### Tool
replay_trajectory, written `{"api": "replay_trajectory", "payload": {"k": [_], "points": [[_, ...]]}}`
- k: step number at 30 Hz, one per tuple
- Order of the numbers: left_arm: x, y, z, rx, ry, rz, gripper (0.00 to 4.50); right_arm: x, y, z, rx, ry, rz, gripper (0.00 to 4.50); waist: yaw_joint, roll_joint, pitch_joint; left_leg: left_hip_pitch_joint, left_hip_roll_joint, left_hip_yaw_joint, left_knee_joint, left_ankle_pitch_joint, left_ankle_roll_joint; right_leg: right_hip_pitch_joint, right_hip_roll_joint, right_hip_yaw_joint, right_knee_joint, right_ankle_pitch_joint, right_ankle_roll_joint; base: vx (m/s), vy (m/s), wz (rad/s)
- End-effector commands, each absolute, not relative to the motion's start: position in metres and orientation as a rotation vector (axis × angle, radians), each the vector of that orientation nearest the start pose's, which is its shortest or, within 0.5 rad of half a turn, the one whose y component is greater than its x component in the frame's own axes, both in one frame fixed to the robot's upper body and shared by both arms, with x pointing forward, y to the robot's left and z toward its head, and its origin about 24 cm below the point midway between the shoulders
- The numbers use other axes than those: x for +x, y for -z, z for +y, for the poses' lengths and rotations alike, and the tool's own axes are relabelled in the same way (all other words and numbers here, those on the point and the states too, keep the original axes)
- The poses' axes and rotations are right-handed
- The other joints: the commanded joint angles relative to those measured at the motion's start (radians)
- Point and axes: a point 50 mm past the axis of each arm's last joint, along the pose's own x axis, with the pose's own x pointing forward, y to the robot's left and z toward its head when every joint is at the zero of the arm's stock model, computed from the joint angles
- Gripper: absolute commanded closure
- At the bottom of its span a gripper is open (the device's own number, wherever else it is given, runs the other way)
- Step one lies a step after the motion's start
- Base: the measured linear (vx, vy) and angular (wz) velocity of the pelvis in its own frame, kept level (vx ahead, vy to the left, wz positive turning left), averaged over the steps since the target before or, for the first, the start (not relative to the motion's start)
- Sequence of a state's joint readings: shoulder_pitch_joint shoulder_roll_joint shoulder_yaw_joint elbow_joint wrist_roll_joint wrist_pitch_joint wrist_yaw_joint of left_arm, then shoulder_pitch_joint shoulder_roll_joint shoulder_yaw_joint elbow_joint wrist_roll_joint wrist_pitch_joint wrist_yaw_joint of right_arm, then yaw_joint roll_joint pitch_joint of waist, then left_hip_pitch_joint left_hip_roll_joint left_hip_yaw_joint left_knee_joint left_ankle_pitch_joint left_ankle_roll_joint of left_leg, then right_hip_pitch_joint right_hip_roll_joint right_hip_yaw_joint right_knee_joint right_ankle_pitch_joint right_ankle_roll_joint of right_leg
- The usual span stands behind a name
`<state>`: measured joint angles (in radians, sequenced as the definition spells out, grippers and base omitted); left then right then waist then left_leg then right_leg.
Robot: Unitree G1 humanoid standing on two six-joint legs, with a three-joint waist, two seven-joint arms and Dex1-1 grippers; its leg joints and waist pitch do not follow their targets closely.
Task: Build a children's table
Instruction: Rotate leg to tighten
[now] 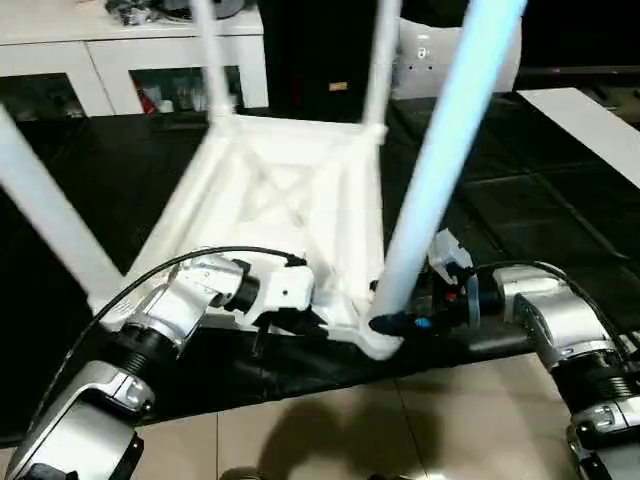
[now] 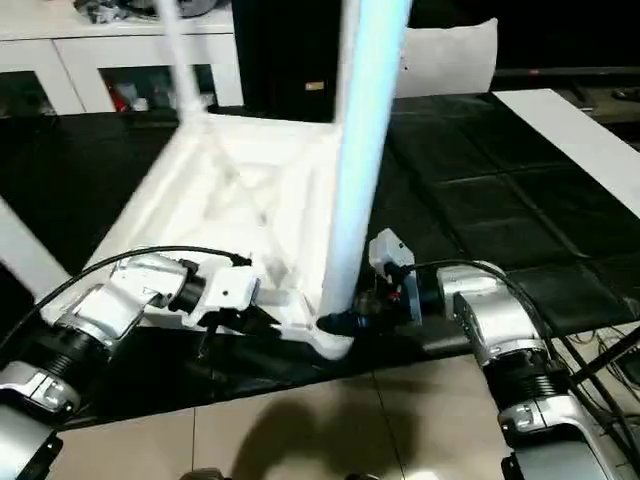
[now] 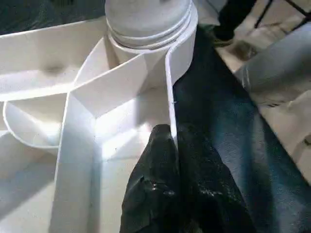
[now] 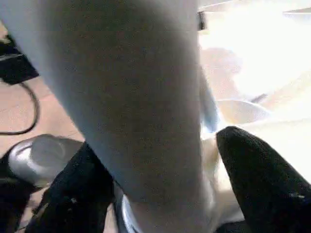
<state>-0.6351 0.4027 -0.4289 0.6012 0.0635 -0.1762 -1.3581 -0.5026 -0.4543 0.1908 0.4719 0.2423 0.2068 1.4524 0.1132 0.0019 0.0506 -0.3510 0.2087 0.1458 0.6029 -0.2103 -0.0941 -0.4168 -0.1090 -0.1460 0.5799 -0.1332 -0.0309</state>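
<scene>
In the left eye view the tabletop [image 1: 290, 200] lies upside down at the centre of the frame on a black mat [image 1: 520, 210], its ribbed underside facing up. Four legs stand in its corner sockets: the near right leg [image 1: 440, 160] rises from lower centre to the top edge, the near left leg [image 1: 45, 210] slants off to the left edge, and two far legs [image 1: 380, 60] go up out of the frame at the top. The left gripper [image 1: 305, 322] sits at lower centre-left against the tabletop's near rim, and the right gripper [image 1: 392, 322] at lower centre-right reaches the foot of the near right leg. A white cabinet [image 1: 130, 50] runs across the upper left, and beige floor tiles [image 1: 400, 420] fill the bottom. The right eye view gives the same scene, with the near right leg at the middle of the frame. In the left wrist view the left gripper's fingers [image 3: 160, 179], at lower centre, are pressed together on the tabletop's thin rim wall, with a leg's threaded end seated in its socket [image 3: 146, 24] at the top. In the right wrist view the right gripper's fingers [image 4: 262, 179] stand spread at the lower corners, either side of the leg, which fills the centre; whether they touch it I cannot tell.
</scene>
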Motion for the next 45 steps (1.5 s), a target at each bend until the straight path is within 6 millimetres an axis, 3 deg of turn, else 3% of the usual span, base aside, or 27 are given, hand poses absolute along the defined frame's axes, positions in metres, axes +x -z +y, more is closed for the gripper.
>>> {"api": "replay_trajectory", "payload": {"k": [1, 7, 12, 17, 20, 21, 22, 23, 24, 25, 26, 27, 28, 30, 31, 32, 36, 39, 40, 42, 45], "points": [[0.304, -0.063, 0.107, 0.736, 1.713, 0.311, 4.5, 0.294, -0.07, -0.16, -0.072, -1.533, 0.386, 1.47, -0.007, -0.014, -0.078, -0.008, 0.022, 0.019, -0.065, -0.094, 0.079, 0.074, -0.044, 0.057, -0.053, -0.299, -0.165, 0.0, 0.0, 0.0], [0.305, -0.062, 0.111, 0.729, 1.711, 0.315, 4.5, 0.292, -0.07, -0.16, -0.06, -1.561, 0.397, 2.03, -0.007, -0.016, -0.079, -0.008, 0.022, 0.019, -0.065, -0.083, 0.073, 0.074, -0.043, 0.056, -0.054, -0.317, -0.15, 0.0, 0.0, 0.0], [0.304, -0.061, 0.113, 0.647, 1.674, 0.315, 4.5, 0.288, -0.069, -0.157, -0.012, -1.585, 0.407, 2.25, -0.006, -0.017, -0.079, -0.009, 0.022, 0.019, -0.064, -0.068, 0.077, 0.074, -0.044, 0.057, -0.049, -0.294, -0.159, 0.0, 0.0, 0.0], [0.306, -0.062, 0.114, 0.53, 1.535, 0.338, 4.5, 0.296, -0.066, -0.144, 0.038, -1.431, 0.374, 2.29, -0.01, -0.015, -0.077, -0.009, 0.023, 0.019, -0.066, -0.077, 0.066, 0.073, -0.045, 0.057, -0.051, -0.314, -0.158, 0.0, 0.0, 0.0], [0.307, -0.064, 0.111, 0.472, 1.446, 0.347, 4.5, 0.307, -0.062, -0.132, 0.027, -1.27, 0.355, 2.33, -0.028, -0.017, -0.07, -0.008, 0.012, 0.018, -0.069, -0.131, 0.034, 0.072, -0.044, 0.051, -0.069, -0.451, -0.106, 0.0, 0.0, 0.0], [0.307, -0.066, 0.108, 0.445, 1.399, 0.341, 4.5, 0.313, -0.059, -0.124, 0.031, -1.184, 0.353, 2.35, -0.039, -0.017, -0.065, -0.015, 0.011, 0.015, -0.072, -0.144, 0.021, 0.074, -0.044, 0.046, -0.075, -0.5, -0.08, 0.0, 0.0, 0.0], [0.308, -0.067, 0.104, 0.42, 1.354, 0.339, 4.5, 0.318, -0.056, -0.117, 0.039, -1.108, 0.354, 2.37, -0.055, -0.015, -0.064, -0.012, 0.009, 0.015, -0.07, -0.169, 0.009, 0.069, -0.045, 0.042, -0.084, -0.539, -0.063, 0.0, 0.0, 0.0], [0.309, -0.068, 0.1, 0.402, 1.313, 0.336, 4.5, 0.322, -0.054, -0.111, 0.048, -1.045, 0.361, 2.38, -0.065, -0.024, -0.065, -0.014, 0.007, 0.013, -0.068, -0.177, 0.004, 0.071, -0.044, 0.038, -0.084, -0.557, -0.053, 0.0, 0.0, 0.0], [0.309, -0.069, 0.098, 0.394, 1.291, 0.336, 4.5, 0.323, -0.053, -0.107, 0.055, -1.015, 0.366, 2.38, -0.082, -0.02, -0.061, -0.016, 0.003, 0.01, -0.067, -0.193, -0.005, 0.069, -0.042, 0.031, -0.093, -0.593, -0.037, 0.0, 0.0, 0.0], [0.311, -0.07, 0.094, 0.385, 1.257, 0.332, 4.5, 0.326, -0.052, -0.102, 0.052, -0.968, 0.368, 2.38, -0.093, -0.017, -0.063, -0.011, -0.001, 0.009, -0.061, -0.221, 0.003, 0.068, -0.042, 0.02, -0.107, -0.63, -0.014, 0.0, 0.0, 0.0], [0.312, -0.071, 0.091, 0.38, 1.234, 0.331, 4.5, 0.327, -0.051, -0.098, 0.049, -0.937, 0.369, 2.38, -0.099, -0.016, -0.063, -0.011, -0.001, 0.009, -0.061, -0.226, 0.007, 0.068, -0.042, 0.019, -0.108, -0.626, -0.012, 0.0, 0.0, 0.0], [0.316, -0.073, 0.079, 0.349, 1.16, 0.319, 4.5, 0.334, -0.048, -0.088, 0.091, -0.823, 0.386, 2.38, -0.112, -0.023, -0.063, -0.022, -0.003, 0.007, -0.06, -0.226, 0.014, 0.073, -0.038, 0.013, -0.11, -0.621, 0.0, 0.0, 0.0, 0.0], [0.316, -0.073, 0.078, 0.348, 1.157, 0.318, 4.5, 0.334, -0.048, -0.087, 0.093, -0.818, 0.386, 2.38, -0.12, -0.017, -0.063, -0.012, -0.003, 0.007, -0.057, -0.234, 0.011, 0.062, -0.039, 0.011, -0.115, -0.624, -0.005, 0.0, 0.0, 0.0], [0.321, -0.074, 0.064, 0.338, 1.067, 0.305, 4.5, 0.34, -0.045, -0.08, 0.107, -0.716, 0.374, 2.38, -0.133, -0.017, -0.063, -0.009, -0.006, 0.007, -0.054, -0.251, 0.02, 0.059, -0.037, 0.005, -0.121, -0.63, -0.003, 0.0, 0.0, 0.0], [0.323, -0.074, 0.062, 0.336, 1.037, 0.306, 4.5, 0.341, -0.045, -0.079, 0.102, -0.692, 0.364, 2.38, -0.13, -0.012, -0.065, -0.004, -0.008, 0.008, -0.052, -0.258, 0.03, 0.059, -0.037, 0.004, -0.123, -0.627, -0.004, 0.0, 0.0, 0.0], [0.324, -0.075, 0.06, 0.339, 1.004, 0.309, 4.5, 0.342, -0.045, -0.077, 0.116, -0.67, 0.352, 2.06, -0.132, -0.013, -0.065, -0.008, -0.006, 0.008, -0.054, -0.256, 0.035, 0.061, -0.037, 0.006, -0.121, -0.615, -0.007, 0.0, 0.0, 0.0], [0.331, -0.08, 0.057, 0.356, 0.924, 0.296, 4.5, 0.342, -0.048, -0.078, 0.157, -0.669, 0.312, 1.54, -0.123, -0.01, -0.071, -0.014, 0.006, 0.006, -0.065, -0.207, 0.059, 0.067, -0.038, 0.026, -0.096, -0.476, -0.072, 0.0, 0.0, 0.0], [0.333, -0.079, 0.062, 0.387, 0.917, 0.301, 4.5, 0.342, -0.052, -0.085, 0.168, -0.681, 0.274, 1.29, -0.115, -0.014, -0.077, -0.018, 0.01, 0.009, -0.065, -0.129, 0.082, 0.073, -0.039, 0.04, -0.072, -0.348, -0.129, 0.0, 0.0, 0.0], [0.333, -0.079, 0.064, 0.396, 0.916, 0.302, 4.5, 0.342, -0.053, -0.088, 0.165, -0.692, 0.263, 1.18, -0.11, -0.007, -0.077, -0.017, 0.009, 0.01, -0.063, -0.118, 0.091, 0.073, -0.04, 0.043, -0.068, -0.321, -0.145, 0.0, 0.0, 0.0], [0.333, -0.078, 0.069, 0.423, 0.931, 0.297, 4.5, 0.34, -0.056, -0.097, 0.148, -0.726, 0.239, 0.93, -0.102, -0.014, -0.077, -0.016, 0.007, 0.015, -0.06, -0.11, 0.103, 0.072, -0.038, 0.047, -0.066, -0.305, -0.158, 0.0, 0.0, 0.0], [0.332, -0.074, 0.077, 0.468, 0.969, 0.302, 4.5, 0.334, -0.061, -0.115, 0.1, -0.835, 0.211, 0.79, -0.088, -0.01, -0.08, -0.019, 0.01, 0.013, -0.059, -0.079, 0.119, 0.078, -0.04, 0.049, -0.059, -0.265, -0.17, 0.0, 0.0, 0.0]]}}
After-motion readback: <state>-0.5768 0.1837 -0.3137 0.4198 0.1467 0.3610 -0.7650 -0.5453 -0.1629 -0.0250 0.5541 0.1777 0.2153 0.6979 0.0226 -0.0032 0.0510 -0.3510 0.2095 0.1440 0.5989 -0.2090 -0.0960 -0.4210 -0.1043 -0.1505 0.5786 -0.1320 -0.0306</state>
